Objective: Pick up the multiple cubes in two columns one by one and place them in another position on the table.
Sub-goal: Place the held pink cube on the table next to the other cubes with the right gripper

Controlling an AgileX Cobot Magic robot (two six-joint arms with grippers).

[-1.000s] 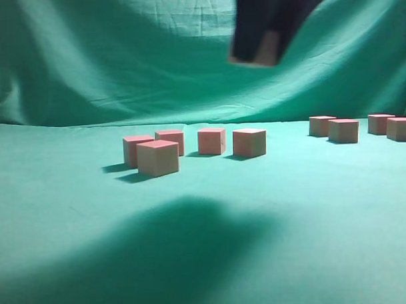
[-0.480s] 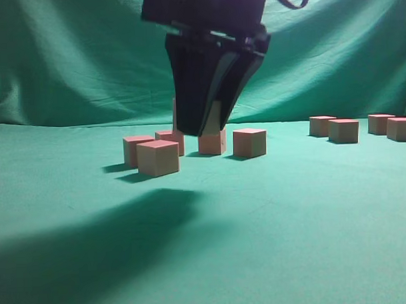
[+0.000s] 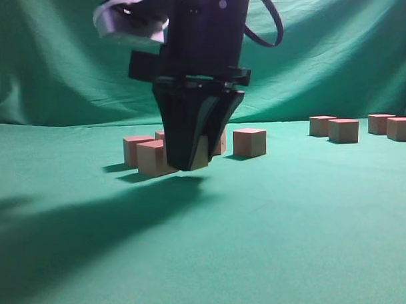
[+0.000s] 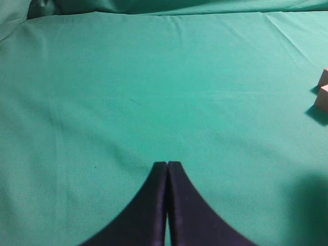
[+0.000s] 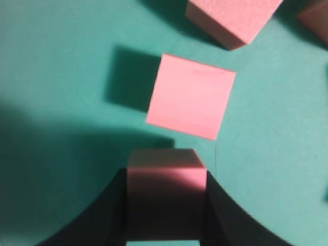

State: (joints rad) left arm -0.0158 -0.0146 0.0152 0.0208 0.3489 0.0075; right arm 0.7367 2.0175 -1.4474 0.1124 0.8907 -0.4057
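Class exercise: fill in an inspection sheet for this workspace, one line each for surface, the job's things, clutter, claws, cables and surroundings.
Surface: table covered in green cloth, slightly wrinkled, shadowed at the left.
Job's things: left cube group near the centre, partly hidden by the arm; right cube group of four at the far right; held cube in the right claw.
Clutter: nothing seen.
Claws: right claw shut on the held cube, low over the table by the left group; left claw shut, empty.
Cables: black cable looping off the right arm.
Surroundings: green backdrop, draped.
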